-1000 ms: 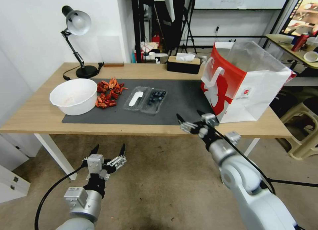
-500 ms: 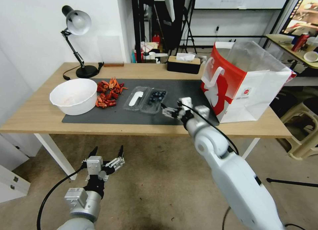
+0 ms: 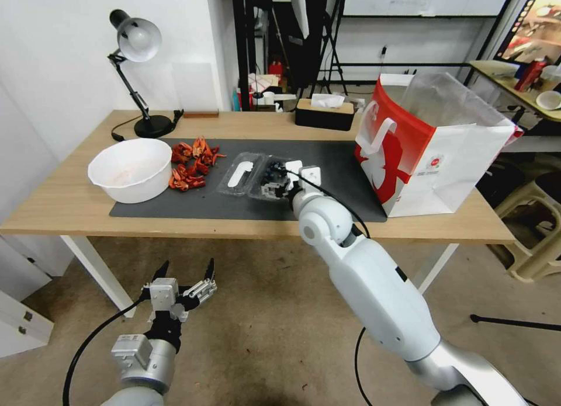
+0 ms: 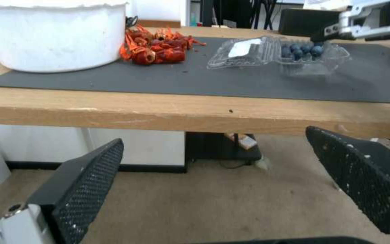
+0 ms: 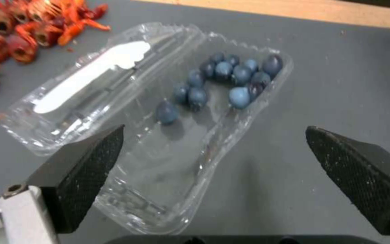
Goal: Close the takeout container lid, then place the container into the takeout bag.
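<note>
Clear plastic clamshell, aka the container [image 5: 190, 135], lies flat open on the dark mat [image 3: 327, 201], with the blueberries [image 5: 224, 79] bunched at the far end of the tray half. Everything below is placed relative to that box.

Right gripper [image 5: 213, 176] hovers right over the tray's near end, jaws spread wide w/ nothing in them, one finger on each side of the tray. The lid [image 5: 95, 78], the half with the long white label, lies folded out flat on the box's left side, hinged along the shared long edge. Long axis of the box runs roughly away from the robot, a bit skewed, so imo the lid has to swing over from left to right onto the berries. Right arm is by far the nearer one. Left gripper [image 3: 182, 277] hangs low in front of the table edge, well short of the box, also wide open and empty.

Around it: red crawfish shells [image 3: 190, 163] just left of the lid, white bowl [image 3: 130, 169] further left. Bag [image 3: 432, 143] stands open-topped well to the right, at the mat's right end. Nothing sits between box and bag afaict, though the arm covers part of that stretch.
</note>
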